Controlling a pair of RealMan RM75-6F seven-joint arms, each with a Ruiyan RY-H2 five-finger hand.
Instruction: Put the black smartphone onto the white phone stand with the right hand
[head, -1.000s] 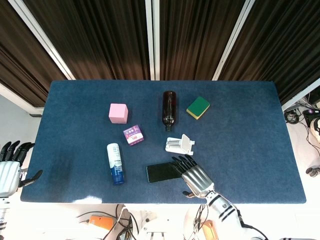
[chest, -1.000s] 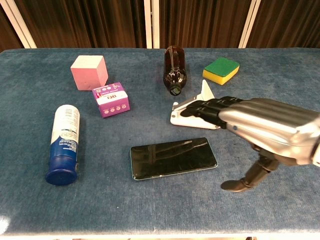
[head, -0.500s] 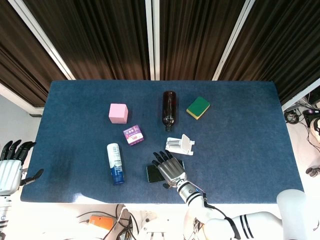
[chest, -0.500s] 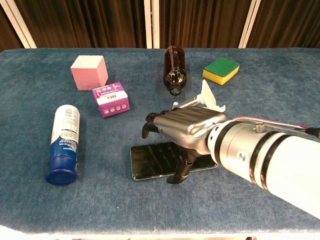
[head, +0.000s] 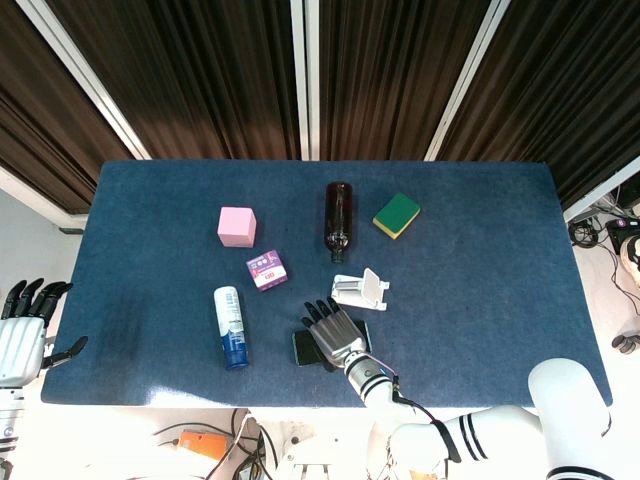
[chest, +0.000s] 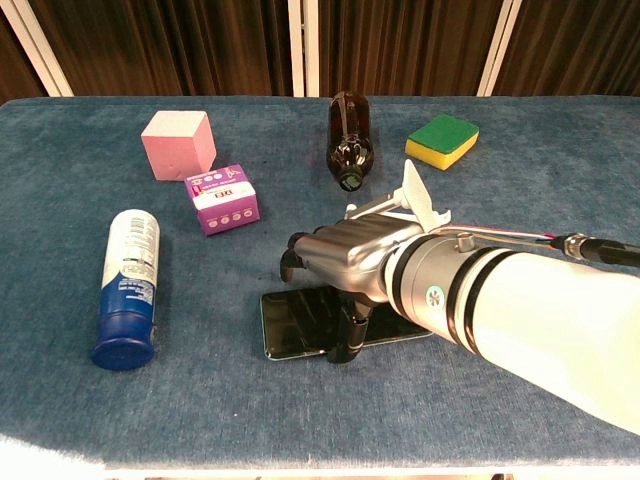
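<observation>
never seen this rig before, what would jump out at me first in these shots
The right hand and its bulky white forearm fill the near right of the chest view, the hand spread low over the black smartphone that lies flat on the blue table. Just behind it sits the white phone stand, nothing on it. Further back lie a brown bottle on its side and a pink cube to the left.
</observation>
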